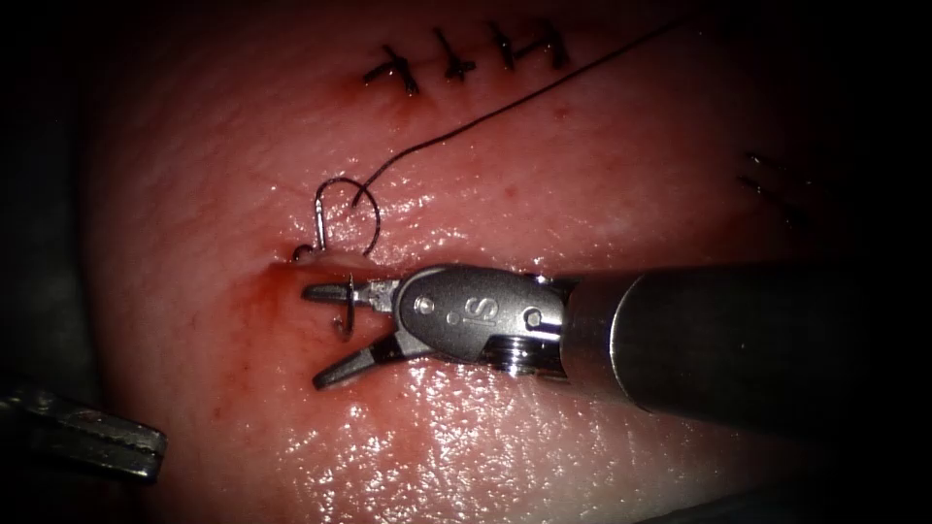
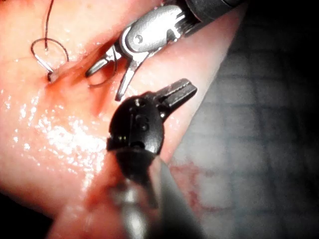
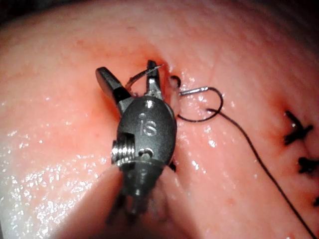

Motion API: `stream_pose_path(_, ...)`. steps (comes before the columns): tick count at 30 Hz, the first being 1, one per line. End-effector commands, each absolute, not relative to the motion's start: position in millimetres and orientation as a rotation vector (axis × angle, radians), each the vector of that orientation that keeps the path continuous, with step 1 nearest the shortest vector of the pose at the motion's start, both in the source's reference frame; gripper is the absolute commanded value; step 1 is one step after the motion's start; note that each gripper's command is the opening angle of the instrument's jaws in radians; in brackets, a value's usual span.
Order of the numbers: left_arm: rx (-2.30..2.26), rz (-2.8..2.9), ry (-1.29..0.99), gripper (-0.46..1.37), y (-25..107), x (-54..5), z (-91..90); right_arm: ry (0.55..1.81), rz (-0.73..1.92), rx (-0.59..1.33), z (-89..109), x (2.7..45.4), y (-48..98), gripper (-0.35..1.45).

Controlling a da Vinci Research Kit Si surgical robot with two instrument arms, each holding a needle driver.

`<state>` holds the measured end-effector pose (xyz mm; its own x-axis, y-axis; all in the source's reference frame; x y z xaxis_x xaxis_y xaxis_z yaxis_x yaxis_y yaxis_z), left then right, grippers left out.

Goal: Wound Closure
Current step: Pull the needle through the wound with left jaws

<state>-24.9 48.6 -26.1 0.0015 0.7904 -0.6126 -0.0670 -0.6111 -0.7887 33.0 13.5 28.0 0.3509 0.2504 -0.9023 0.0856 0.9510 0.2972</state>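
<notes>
**Needle lodged across the cut, right tool spread around its tip end**

The right needle driver [image 1: 325, 335] lies along the cut [image 1: 291, 262], its two jaws spread wide and gripping nothing. The curved needle [image 1: 342, 315] sits between them: its pointed end rises out of the tissue [image 1: 582, 175] and crosses the upper jaw behind that jaw's tip, into the gap between the jaws, while the rest of its curve is buried under the wound edge. On the far side of the upper jaw, the swaged tail [image 1: 320, 218] stands out of the tissue, so the needle is in the tissue and bridges the cut, free of both tools. My reading is that the jaws straddle the emerging tip so as to be placed for a grip on it, though nothing is pinched yet.

From the tail, the thread [image 1: 505, 107] loops once and runs away beyond the tool's wrist, slack, passing below a row of finished stitches [image 1: 456, 58]. Red fluid [image 1: 252, 301] stains the tissue ahead of the jaw tips.

The left needle driver [image 2: 174, 94] waits well back from the cut, off the tissue's edge, its jaws pressed together on nothing.
</notes>
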Motion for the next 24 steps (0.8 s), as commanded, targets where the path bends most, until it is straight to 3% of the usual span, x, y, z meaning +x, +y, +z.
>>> stream_pose_path(1, -1.635, 1.688, -0.753, -0.35, 48.6, -24.8, -26.1, 1.213, 0.109, 0.318, 27.9, 33.0, 13.5, 1.04)
stream_pose_path(24, -1.634, 1.799, -0.531, -0.35, 49.7, -26.3, -23.4, 1.206, 0.152, 0.304, 27.1, 29.7, 15.0, 1.03)
